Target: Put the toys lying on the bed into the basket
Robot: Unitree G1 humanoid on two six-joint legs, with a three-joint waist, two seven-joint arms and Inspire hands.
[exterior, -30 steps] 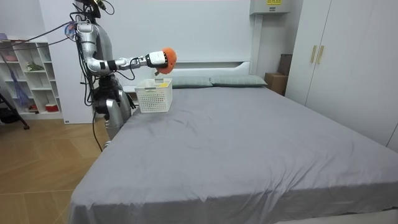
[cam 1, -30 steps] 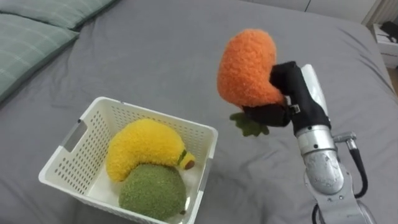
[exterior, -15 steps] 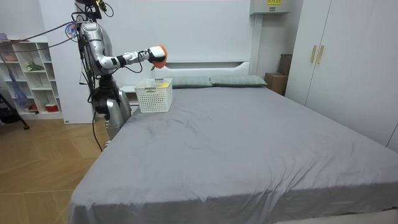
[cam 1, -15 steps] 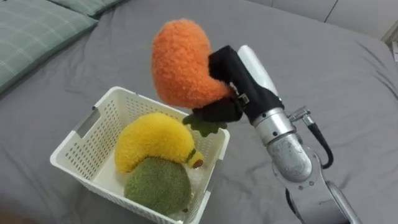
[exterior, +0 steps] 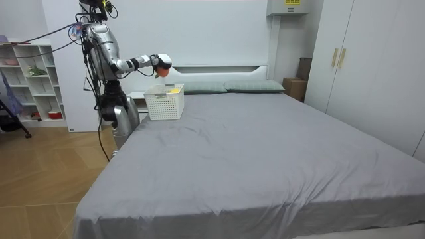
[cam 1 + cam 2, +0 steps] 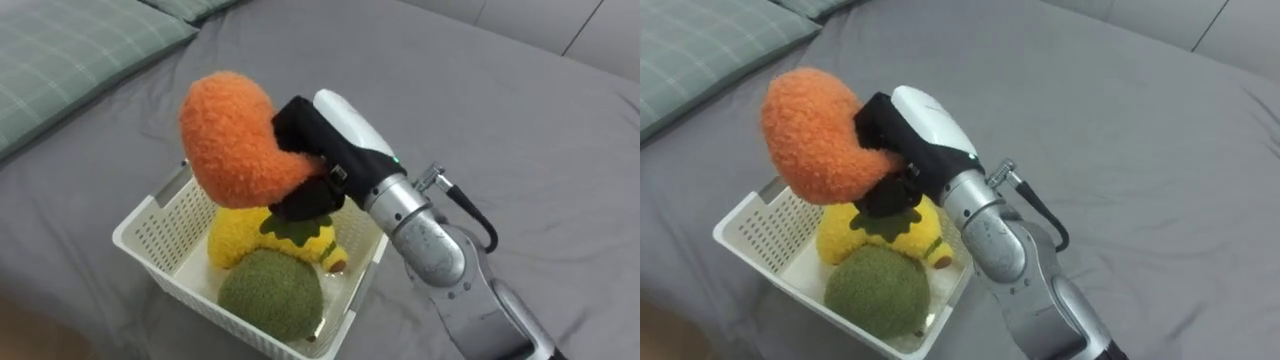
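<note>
My right hand (image 6: 310,160) (image 6: 888,150) is shut on an orange plush carrot (image 6: 232,137) (image 6: 815,133) with green leaves, holding it just above a white slatted basket (image 6: 160,222) (image 6: 755,230) on the grey bed. Inside the basket lie a yellow plush banana (image 6: 240,243) (image 6: 840,240) and a round green plush toy (image 6: 270,294) (image 6: 875,290). In the room view the hand with the carrot (image 5: 161,64) hangs over the basket (image 5: 165,103) at the bed's head corner, where I stand beside the bed.
A pale green checked pillow (image 6: 70,55) lies at the upper left. The grey sheet (image 6: 520,140) stretches wide to the right. The room view has a white shelf unit (image 5: 30,83) behind me and wardrobes (image 5: 372,66) at its right.
My right arm has swung left with the carrot, from beside the basket to over it. The eye views have shifted with the head.
</note>
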